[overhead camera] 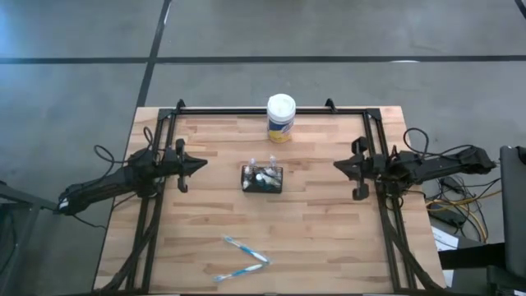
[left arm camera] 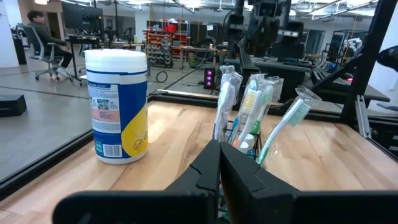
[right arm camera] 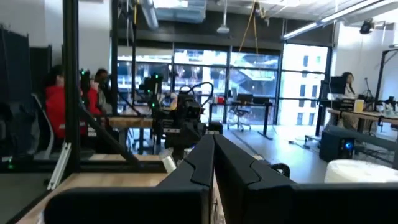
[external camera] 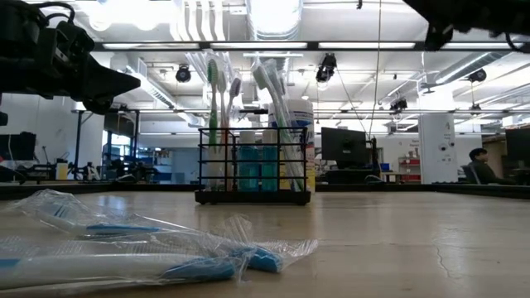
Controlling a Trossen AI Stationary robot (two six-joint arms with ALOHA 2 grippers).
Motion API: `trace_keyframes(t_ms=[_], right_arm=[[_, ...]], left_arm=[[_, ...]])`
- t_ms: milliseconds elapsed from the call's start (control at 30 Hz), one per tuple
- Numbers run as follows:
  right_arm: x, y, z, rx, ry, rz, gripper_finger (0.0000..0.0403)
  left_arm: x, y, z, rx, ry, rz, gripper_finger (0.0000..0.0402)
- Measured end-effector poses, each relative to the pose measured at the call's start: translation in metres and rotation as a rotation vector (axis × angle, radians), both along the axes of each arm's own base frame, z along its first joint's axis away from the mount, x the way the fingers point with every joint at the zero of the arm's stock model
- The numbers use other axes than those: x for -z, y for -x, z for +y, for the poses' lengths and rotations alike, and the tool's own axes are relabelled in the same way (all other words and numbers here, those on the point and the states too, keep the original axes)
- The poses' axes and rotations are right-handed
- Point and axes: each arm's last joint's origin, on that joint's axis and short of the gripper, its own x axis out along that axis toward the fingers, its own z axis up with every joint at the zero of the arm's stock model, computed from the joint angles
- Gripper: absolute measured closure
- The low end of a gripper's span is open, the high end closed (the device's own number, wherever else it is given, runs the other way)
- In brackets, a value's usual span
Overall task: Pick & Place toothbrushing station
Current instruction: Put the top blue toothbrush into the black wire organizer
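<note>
2 claws hang above the desk (overhead camera: 329, 238), both closed tight and holding nothing: the left claw (overhead camera: 202, 164) left of the toothbrushing station (overhead camera: 262, 178), the right claw (overhead camera: 338, 164) well to its right. The station stands mid-desk, upright, near the white-lidded canister (overhead camera: 280, 118). 2 wrapped toothbrushes (overhead camera: 243, 259) lie at the front.
</note>
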Motion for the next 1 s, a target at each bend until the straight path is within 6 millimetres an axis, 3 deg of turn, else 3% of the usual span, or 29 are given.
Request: trace_keyframes(t_ms=[200,500,1000], right_arm=[[0.025,0.009,-0.002,0.02,-0.023,-0.041,0.0394],[0.043,0.018,-0.004,0.044,-0.045,-0.063,0.0394],[0.05,0.017,-0.004,0.04,-0.06,-0.007,0.0394]], left_arm=[[0.0,0.0,0.0,0.0,-0.001,-0.001,0.0393],[0.0,0.0,0.0,0.0,-0.003,-0.006,0.039],[0.0,0.0,0.0,0.002,-0.062,0.009,0.039]])
